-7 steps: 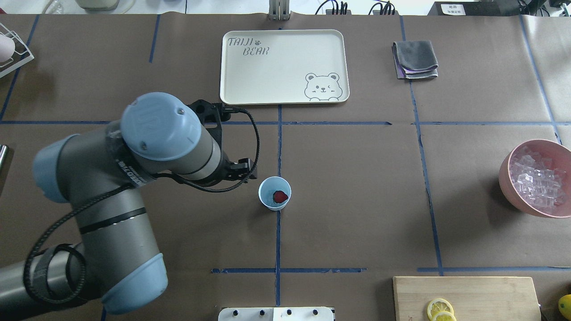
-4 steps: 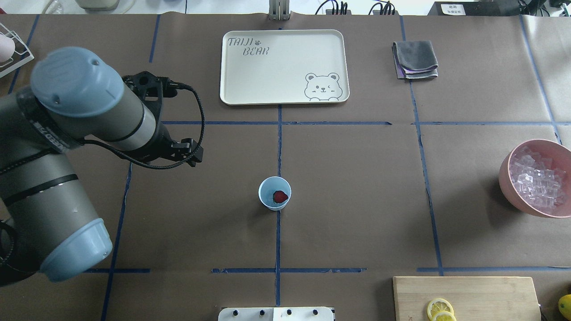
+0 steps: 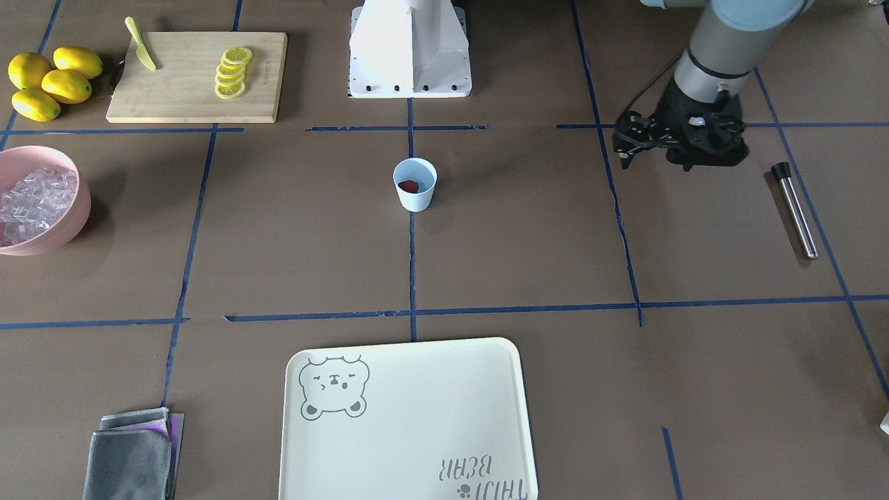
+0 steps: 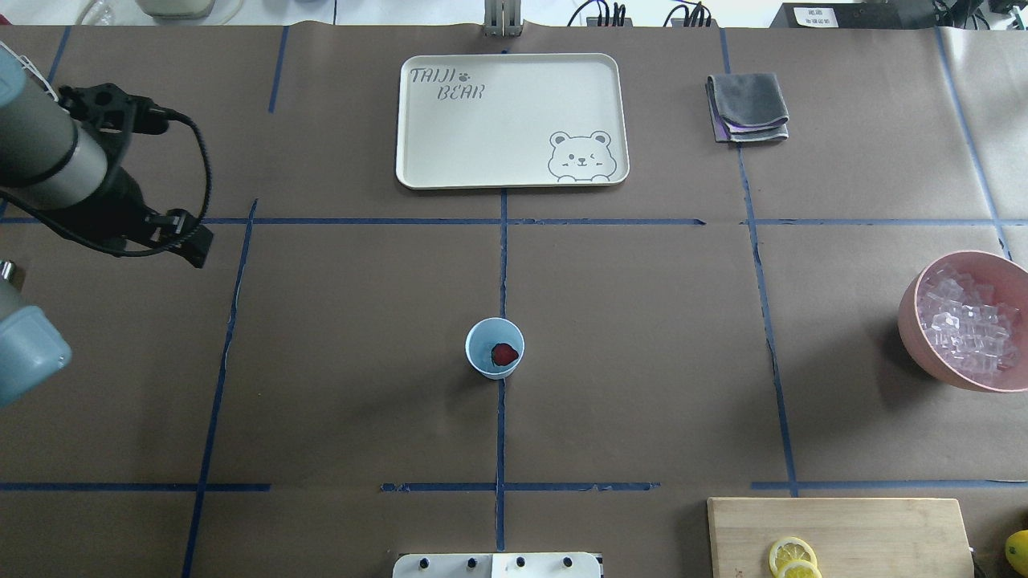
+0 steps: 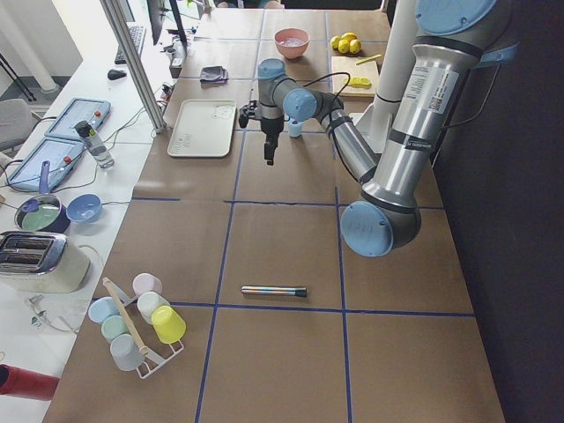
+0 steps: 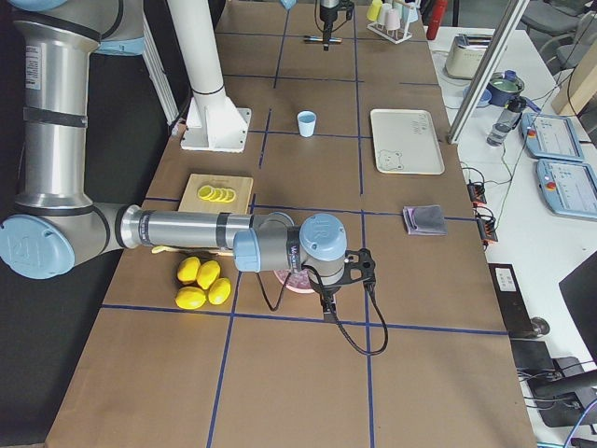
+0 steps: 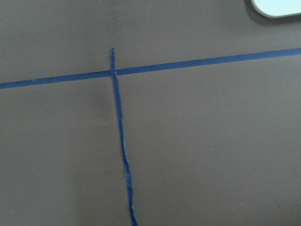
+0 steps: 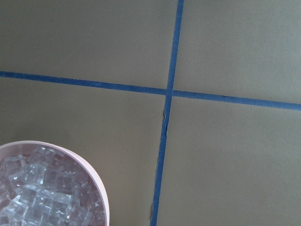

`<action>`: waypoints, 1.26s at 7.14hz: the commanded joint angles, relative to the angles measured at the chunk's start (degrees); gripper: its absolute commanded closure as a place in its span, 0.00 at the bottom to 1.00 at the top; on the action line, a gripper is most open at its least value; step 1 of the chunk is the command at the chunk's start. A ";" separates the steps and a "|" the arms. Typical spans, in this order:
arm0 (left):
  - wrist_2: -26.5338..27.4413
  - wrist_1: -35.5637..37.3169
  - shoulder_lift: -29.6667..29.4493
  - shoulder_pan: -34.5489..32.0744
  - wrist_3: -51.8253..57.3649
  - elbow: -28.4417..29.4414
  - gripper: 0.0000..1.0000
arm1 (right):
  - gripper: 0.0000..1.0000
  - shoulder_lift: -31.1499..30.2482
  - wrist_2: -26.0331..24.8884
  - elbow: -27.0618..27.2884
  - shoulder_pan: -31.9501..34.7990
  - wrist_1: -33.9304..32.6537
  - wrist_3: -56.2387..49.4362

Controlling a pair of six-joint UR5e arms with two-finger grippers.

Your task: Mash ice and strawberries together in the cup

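Pale-blue tapered cup [image 4: 494, 348], dark-red strawberry [image 4: 504, 353] inside, well apart from my left gripper [image 4: 195, 245] and right gripper [image 6: 328, 306], jaws wide apart on both.

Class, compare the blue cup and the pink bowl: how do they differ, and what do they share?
The cup is small, pale blue and tapered; the bowl is much bigger, pink and rounded. The cup holds one strawberry; the bowl is full of ice cubes. The cup stands mid-table; the bowl sits far to one side. Both stand upright, open-topped.
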 commanded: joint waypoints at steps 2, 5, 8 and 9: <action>-6.62 -0.53 8.10 -14.71 19.82 6.79 0.00 | 0.00 0.41 0.01 -1.17 0.05 0.01 1.06; -9.19 -12.76 8.28 -20.54 24.95 23.11 0.00 | 0.00 1.73 0.45 -2.40 0.05 0.01 1.15; -9.28 -24.84 12.05 -21.17 24.62 32.12 0.00 | 0.00 1.99 0.53 -2.67 0.05 0.01 1.24; -9.28 -27.48 12.58 -21.08 23.66 34.41 0.00 | 0.00 2.00 0.45 -2.76 0.05 0.01 1.24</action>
